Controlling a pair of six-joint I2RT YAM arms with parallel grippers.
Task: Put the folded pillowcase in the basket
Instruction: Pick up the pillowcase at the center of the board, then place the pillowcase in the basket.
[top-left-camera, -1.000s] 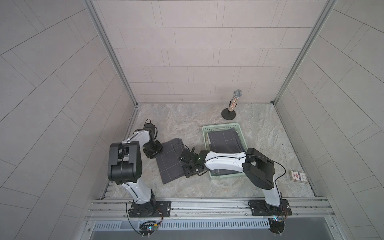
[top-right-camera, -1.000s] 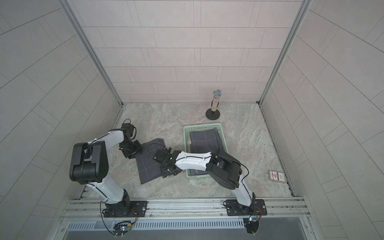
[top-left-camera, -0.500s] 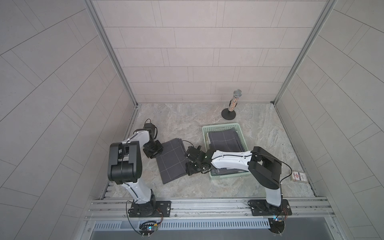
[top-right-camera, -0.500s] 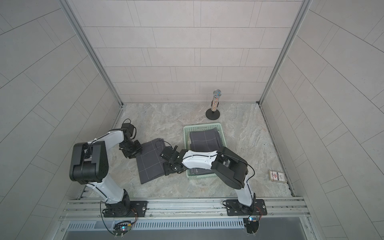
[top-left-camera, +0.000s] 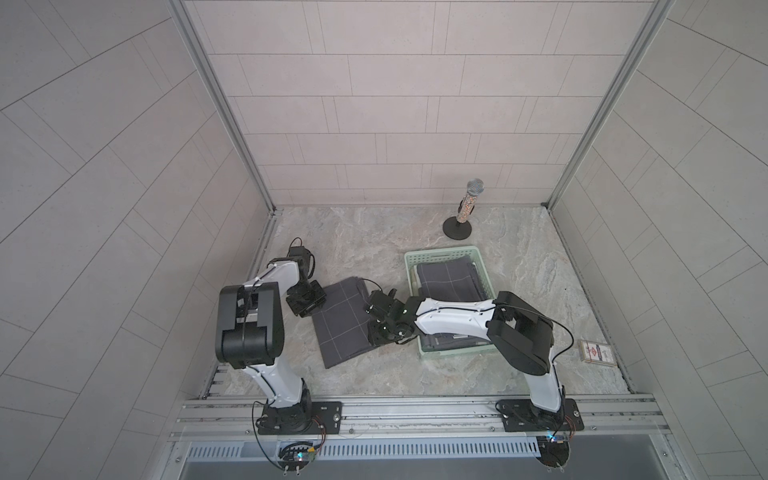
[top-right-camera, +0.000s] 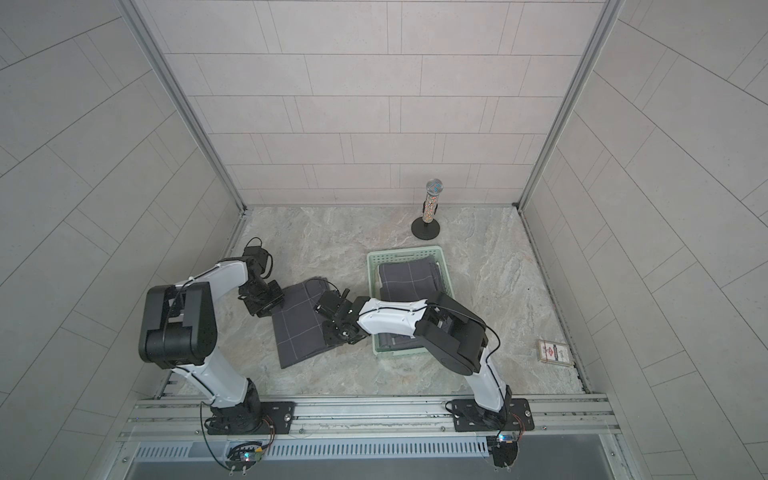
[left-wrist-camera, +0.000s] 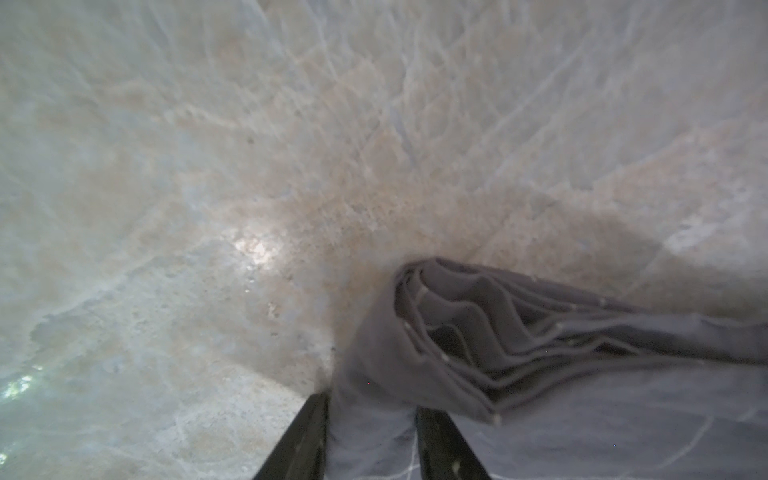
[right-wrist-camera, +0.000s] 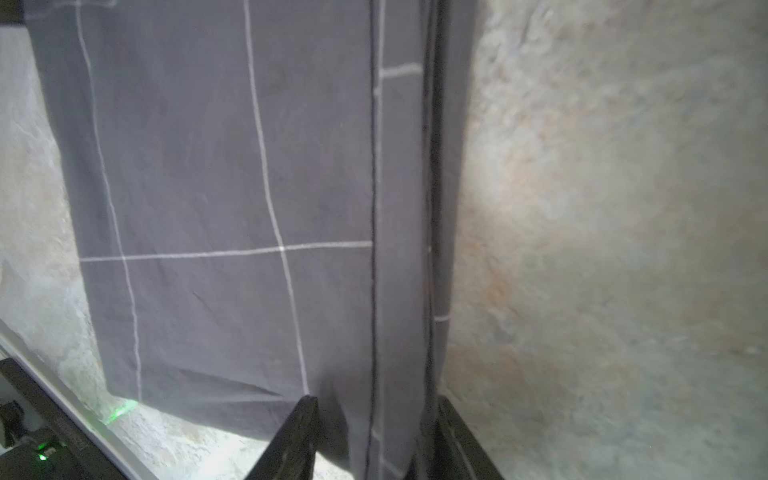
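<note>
While left claw (left-wrist-camera: 373, 441) and right claw (right-wrist-camera: 374, 440) clamp opposite pillowcase (top-left-camera: 340, 322) edges, basket (top-left-camera: 440, 250) just beside, open table (top-left-camera: 365, 232) beyond.

Matt cloth pillowcase (top-left-camera: 338, 324), plastic basket (top-left-camera: 440, 252)

Reaches forward with the left arm (top-left-camera: 249, 324), elbow raised high, wrist bent down. Pinches the left jaws narrowly onto one edge of the pillowcase (top-left-camera: 338, 328), cloth pressed between both fingers (left-wrist-camera: 301, 440). Stretches the right arm (top-left-camera: 453, 318) low and sideways toward the left jaws. Clamps the right jaws on the opposite edge, facing the left jaws, near but apart.
</note>
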